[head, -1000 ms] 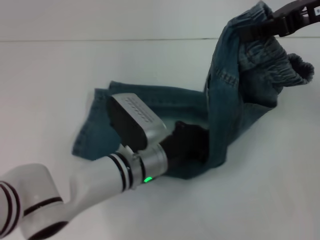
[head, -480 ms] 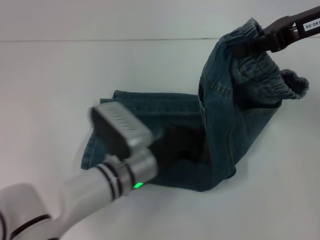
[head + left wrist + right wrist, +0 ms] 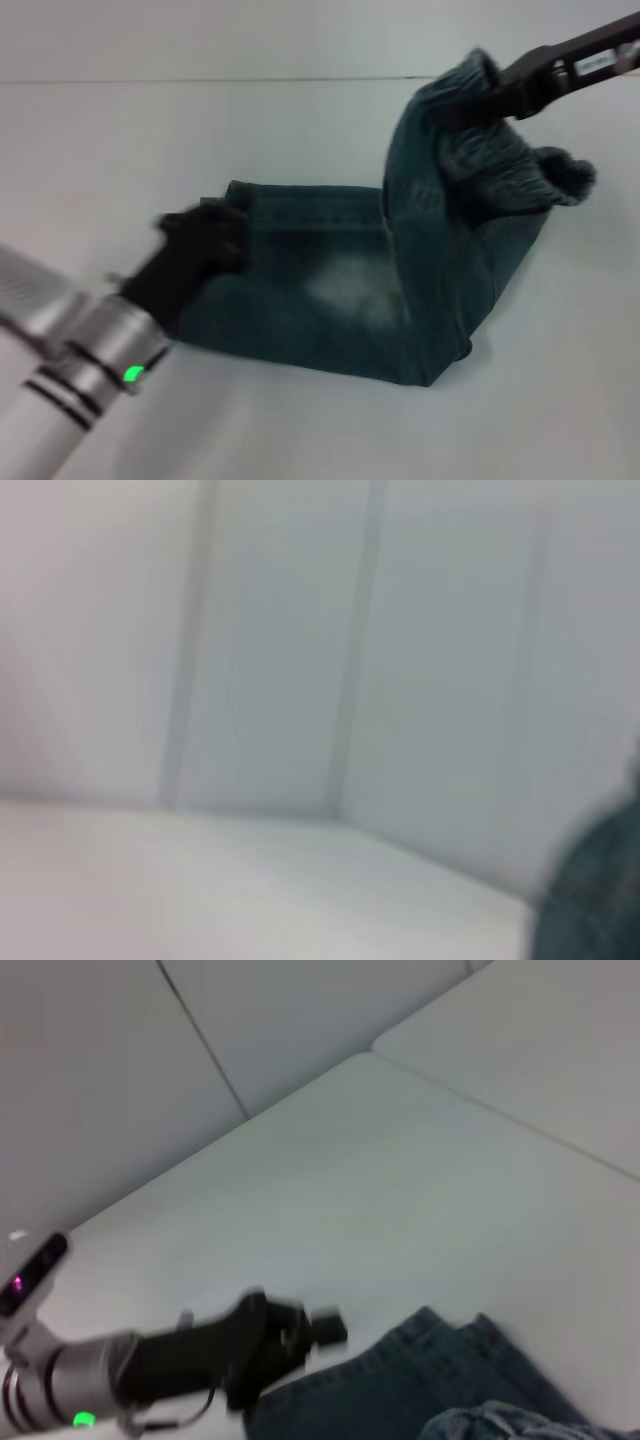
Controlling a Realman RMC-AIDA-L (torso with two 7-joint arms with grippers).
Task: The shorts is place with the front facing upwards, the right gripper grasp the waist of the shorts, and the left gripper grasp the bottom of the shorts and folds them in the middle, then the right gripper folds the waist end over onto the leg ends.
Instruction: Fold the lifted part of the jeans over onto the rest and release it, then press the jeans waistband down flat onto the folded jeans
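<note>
The shorts [image 3: 350, 300] lie folded lengthwise in the middle of the white tabletop [image 3: 120, 150]. The right gripper [image 3: 497, 92] is closed on the waist [image 3: 500, 165] and holds it raised above the far right part of the tabletop. The left gripper [image 3: 212, 235] is at the leg ends [image 3: 240, 205]; whether its fingers are open I cannot tell. The right wrist view shows the left gripper [image 3: 300, 1335] just beside the denim edge.

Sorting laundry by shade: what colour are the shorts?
Blue-green washed denim shorts with a pale faded patch on the leg; the head view shows them best.
</note>
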